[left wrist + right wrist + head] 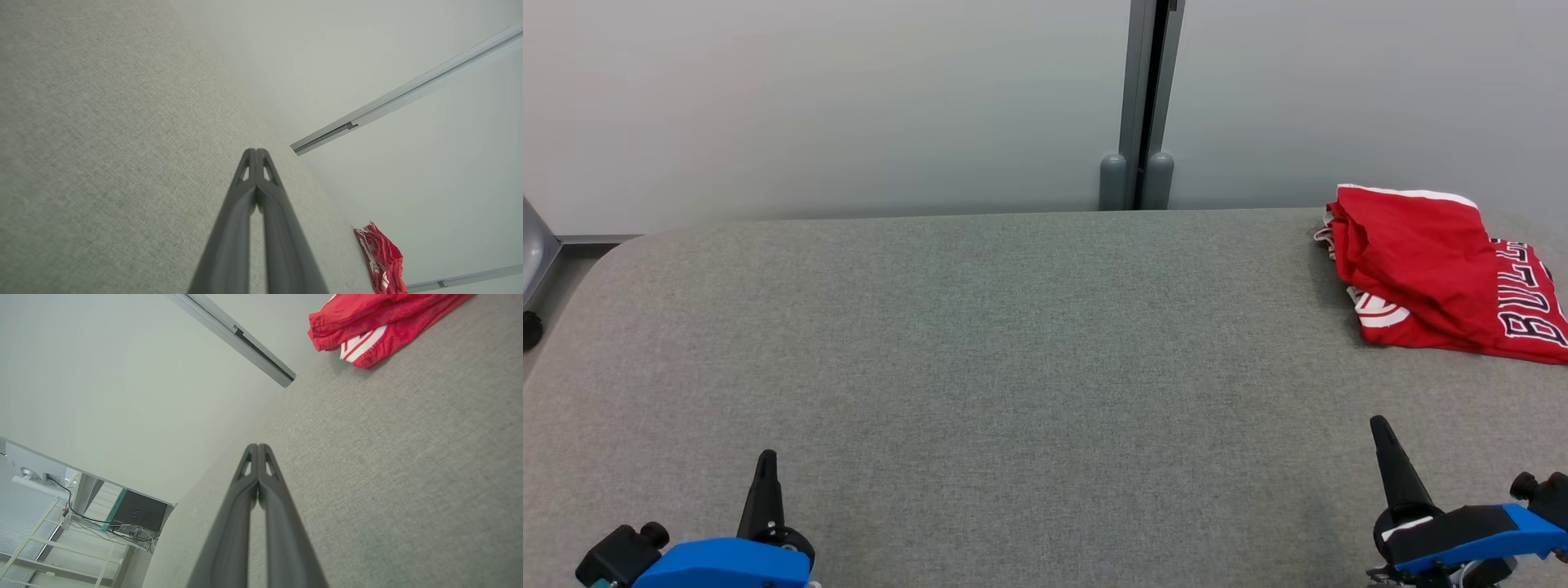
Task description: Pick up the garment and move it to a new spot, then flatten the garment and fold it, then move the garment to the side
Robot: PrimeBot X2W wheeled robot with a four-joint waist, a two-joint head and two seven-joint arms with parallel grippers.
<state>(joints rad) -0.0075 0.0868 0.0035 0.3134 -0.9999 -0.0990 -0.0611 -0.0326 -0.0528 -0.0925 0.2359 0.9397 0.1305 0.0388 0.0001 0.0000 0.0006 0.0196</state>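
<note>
Garment (1429, 269) far rt of table (1013, 367); long axis slants toward near-rt.

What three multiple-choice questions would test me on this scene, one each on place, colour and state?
1. Where on the table is the garment?
A far right corner; B centre; C near left edge.
2. What is its main colour?
A blue; B red; C green.
3. How are the left gripper and right gripper?
A both shut, empty; B both open; C left one holds the garment.

1 A: it lies by the far edge, on the robot's right.
2 B: it is red with white trim and lettering.
3 A: each wrist view shows fingers pressed together, apart from the garment.
</note>
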